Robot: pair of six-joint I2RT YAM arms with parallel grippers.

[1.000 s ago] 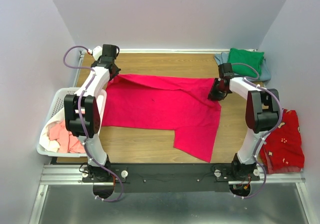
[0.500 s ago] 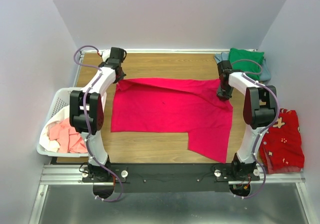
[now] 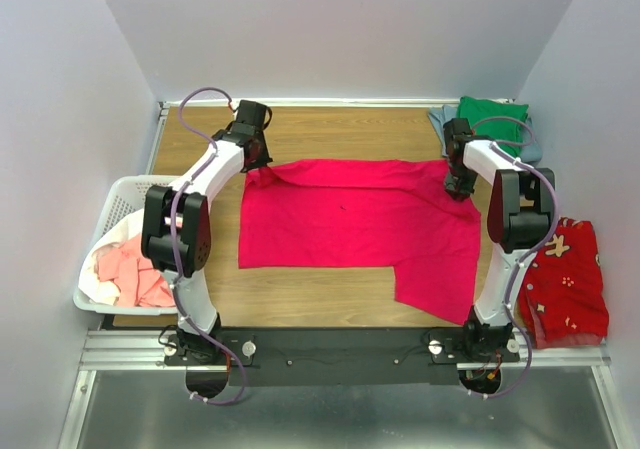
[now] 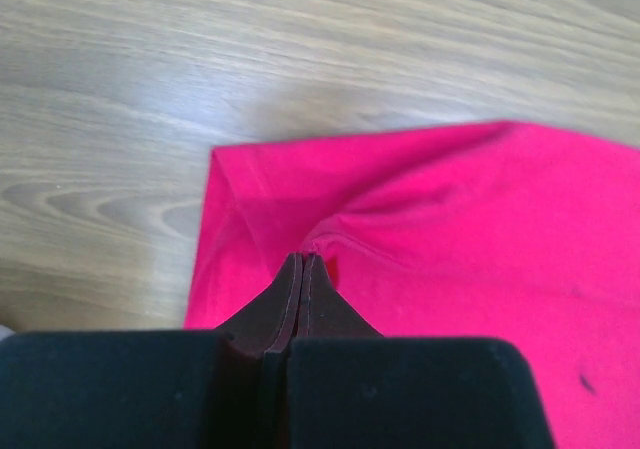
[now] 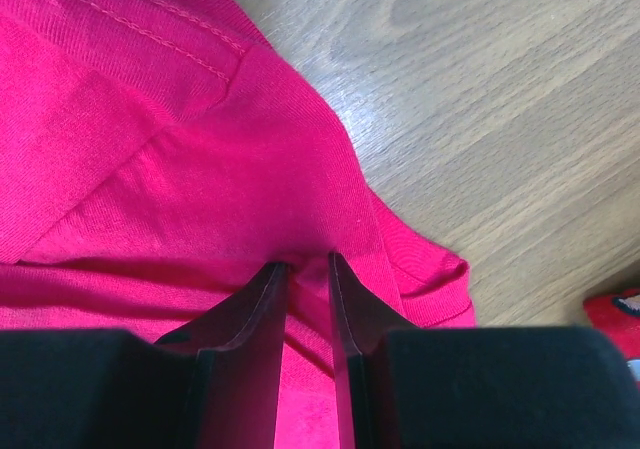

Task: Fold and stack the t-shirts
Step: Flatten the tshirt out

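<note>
Crimson t-shirt (image 3: 360, 219) lies spread nearly flat across the middle of the wooden surface (image 3: 330, 134), its long edge running left to right; on the right side a wider flap of it reaches toward the near edge, ending just short of the right arm's base.

Its far-left corner is drawn up into a small peak where the left end effector (image 3: 262, 166) meets it; in the left wrist view the fingers are pressed fully together, with the cloth puckered at their tips, so the corner is pinched.

Its far-right corner sits under the right end effector (image 3: 460, 189); in the right wrist view the fingers stand a narrow gap apart with a raised fold of the shirt between them, beside a stitched hem, so it grips the cloth there.

Beyond the right end effector, in the far right corner of the surface, a folded green t-shirt (image 3: 492, 121) rests on a grey-blue t-shirt (image 3: 532, 145), both apart from the crimson one.

Off the left edge sits a white lattice basket (image 3: 120, 194); a crumpled salmon-pink t-shirt (image 3: 125, 269) and some white cloth (image 3: 98, 291) lie inside it.

Off the right edge, beside the right arm, lies a red patterned cloth (image 3: 570, 284).
</note>
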